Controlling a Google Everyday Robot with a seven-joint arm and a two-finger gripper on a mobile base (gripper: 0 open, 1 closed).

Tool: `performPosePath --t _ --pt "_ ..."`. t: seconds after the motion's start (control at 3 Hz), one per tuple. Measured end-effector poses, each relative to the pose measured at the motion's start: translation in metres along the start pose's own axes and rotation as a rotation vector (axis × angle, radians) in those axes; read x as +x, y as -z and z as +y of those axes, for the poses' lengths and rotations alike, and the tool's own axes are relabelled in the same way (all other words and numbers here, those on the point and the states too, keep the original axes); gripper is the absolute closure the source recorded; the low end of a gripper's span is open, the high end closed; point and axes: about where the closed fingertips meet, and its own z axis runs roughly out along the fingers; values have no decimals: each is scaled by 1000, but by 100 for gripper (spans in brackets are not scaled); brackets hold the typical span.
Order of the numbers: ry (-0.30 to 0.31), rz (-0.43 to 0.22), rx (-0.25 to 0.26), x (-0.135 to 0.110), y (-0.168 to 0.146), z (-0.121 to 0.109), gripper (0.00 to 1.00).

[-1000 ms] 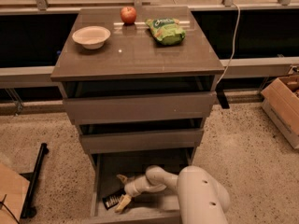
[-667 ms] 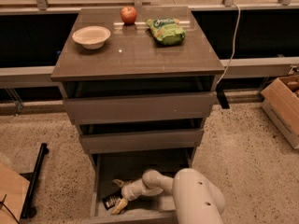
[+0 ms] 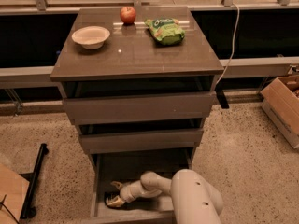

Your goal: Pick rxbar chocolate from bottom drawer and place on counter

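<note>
The counter [image 3: 140,55] sits high above the bottom drawer [image 3: 140,164], which is pulled out. The big white arm [image 3: 196,199] bends down into the bottom drawer from its front right side. The gripper [image 3: 115,193] is low in the front left part of the bottom drawer. Its two fingers look spread apart and hold nothing. The rxbar chocolate should be right by the tips, but it is too dark to see well. I think it is light, thin and slippery, so pinch it across its narrow middle.
</note>
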Motion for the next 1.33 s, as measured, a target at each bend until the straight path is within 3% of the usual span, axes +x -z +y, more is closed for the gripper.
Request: performPosePath --t 0.67,1.33 --pt "0 0 0 -2 2 0 100" --pt "0 0 0 -4 2 0 100"
